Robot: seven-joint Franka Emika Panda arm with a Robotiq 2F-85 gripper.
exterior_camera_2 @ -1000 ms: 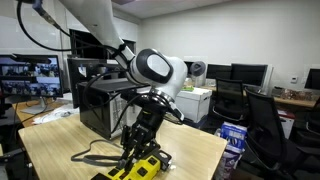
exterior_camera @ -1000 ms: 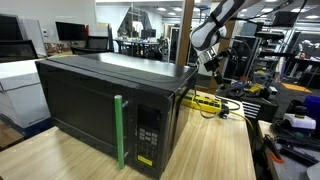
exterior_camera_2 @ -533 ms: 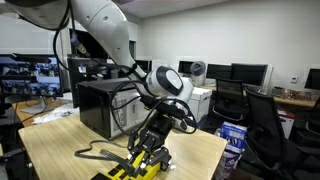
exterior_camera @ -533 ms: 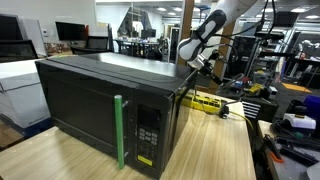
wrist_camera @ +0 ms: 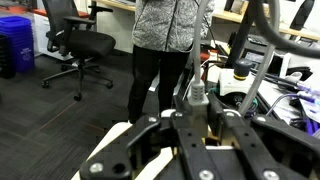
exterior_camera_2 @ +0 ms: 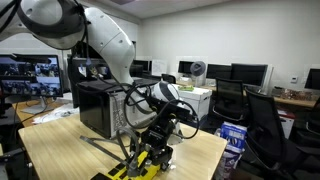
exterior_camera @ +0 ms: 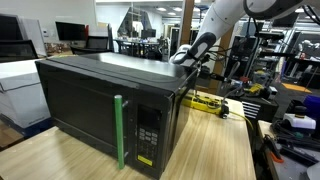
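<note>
Gripper hangs at the rear top corner of the black microwave in an exterior view. In an exterior view the gripper sits above a yellow power strip. My wrist view shows a standing person; the jaws stand about a quarter open.

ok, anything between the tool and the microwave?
Yes, a grey cord. In an exterior view the tool hangs right by the far top corner of the microwave, with the cord between the two. The yellow power strip lies lower, on the table, out of that line.
</note>
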